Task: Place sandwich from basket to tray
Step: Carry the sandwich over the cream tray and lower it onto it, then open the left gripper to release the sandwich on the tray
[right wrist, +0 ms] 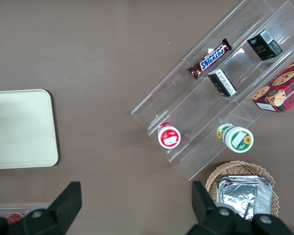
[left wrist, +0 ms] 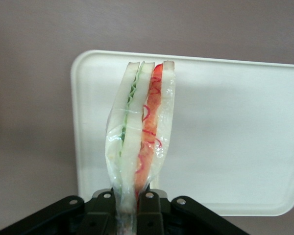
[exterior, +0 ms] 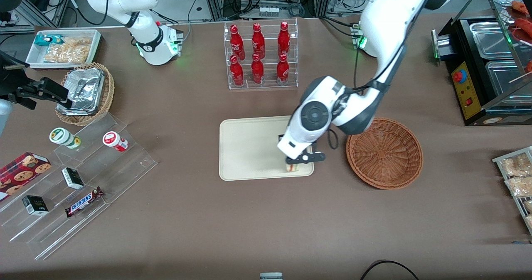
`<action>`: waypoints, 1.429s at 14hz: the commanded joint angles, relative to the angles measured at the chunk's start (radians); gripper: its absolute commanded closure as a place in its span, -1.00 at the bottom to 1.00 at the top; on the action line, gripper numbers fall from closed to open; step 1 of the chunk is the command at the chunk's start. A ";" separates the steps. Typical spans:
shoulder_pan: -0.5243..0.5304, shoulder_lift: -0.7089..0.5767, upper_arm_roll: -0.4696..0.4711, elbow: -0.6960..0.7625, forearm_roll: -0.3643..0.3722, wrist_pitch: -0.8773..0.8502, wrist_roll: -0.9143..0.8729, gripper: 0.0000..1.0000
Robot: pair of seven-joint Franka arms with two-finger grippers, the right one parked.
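- The left arm's hand (exterior: 300,160) hangs over the tray's (exterior: 249,147) corner nearest the front camera, on the side facing the basket (exterior: 384,153).
- In the wrist view the hand (left wrist: 129,203) is closed on the sandwich (left wrist: 139,132), its black fingers (left wrist: 104,208) pinching the wrapped wedge at one end.
- The sandwich stands on edge with its cut face toward the wrist camera: pale bread slices, a green layer on one side and a red layer on the other, under clear film.
- From the front only a sliver of the sandwich (exterior: 293,168) shows below the hand, at the tray's edge; whether it touches the tray surface is hard to say.
- The tray (left wrist: 225,127) lies flat on the brown table (exterior: 266,230), bare and cream-coloured around the sandwich.
- The basket sits at about 3 o'clock from the tray in the front view, just beside it and holding nothing.
- A clear rack of red bottles (exterior: 259,53) stands at 12 o'clock from the tray, farther from the front camera.
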 commanded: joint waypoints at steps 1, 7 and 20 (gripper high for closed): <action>-0.058 0.066 0.010 0.100 0.001 0.019 -0.076 0.94; -0.144 0.086 0.013 0.101 0.064 0.038 -0.187 0.93; -0.198 0.148 0.011 0.090 0.110 0.119 -0.281 -0.99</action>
